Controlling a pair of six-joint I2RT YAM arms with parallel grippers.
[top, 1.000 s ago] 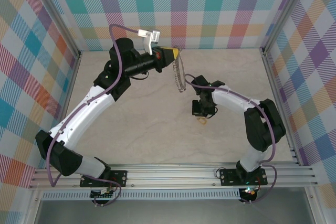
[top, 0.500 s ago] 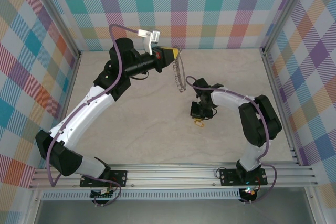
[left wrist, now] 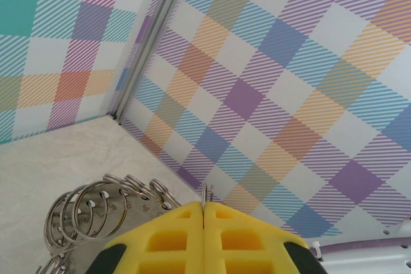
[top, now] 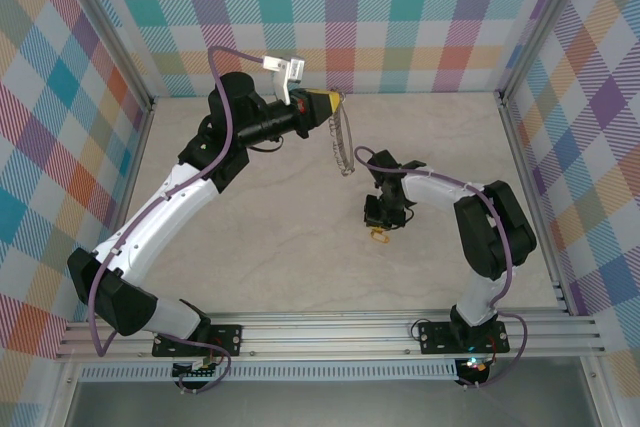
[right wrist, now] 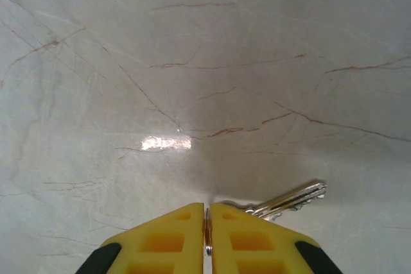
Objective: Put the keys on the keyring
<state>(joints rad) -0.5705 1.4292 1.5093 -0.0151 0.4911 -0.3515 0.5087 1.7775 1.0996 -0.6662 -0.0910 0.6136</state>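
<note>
The right arm (top: pixel 490 237) is being held bent over the worktop (top: pixel 270 237). It rises from the near edge on the right side and folds back toward the middle. The right gripper (top: pixel 383 224) is being pointed straight down, right of the middle of the worktop. Its yellow pads (right wrist: pixel 160 239) are being pressed almost together, and a thin bit of metal is being pinched between them. This bit belongs to the key (right wrist: pixel 292 198). The key's silver shaft is sticking out to the right, low over the worktop, and whether it is touching the stone cannot be told.

The left arm (top: pixel 170 207) is being stretched in a long curve from the near left corner toward the far edge. The left gripper (top: pixel 335 102) is being held up high near the far edge, close to the middle, pointing to the right. Its pads are being squeezed shut on the thin rim of the keyring (top: pixel 345 142). The keyring is being left to hang down loosely from the pads, above the worktop, its small loops bunched to one side. It is being kept well apart from the key, farther back.
</note>
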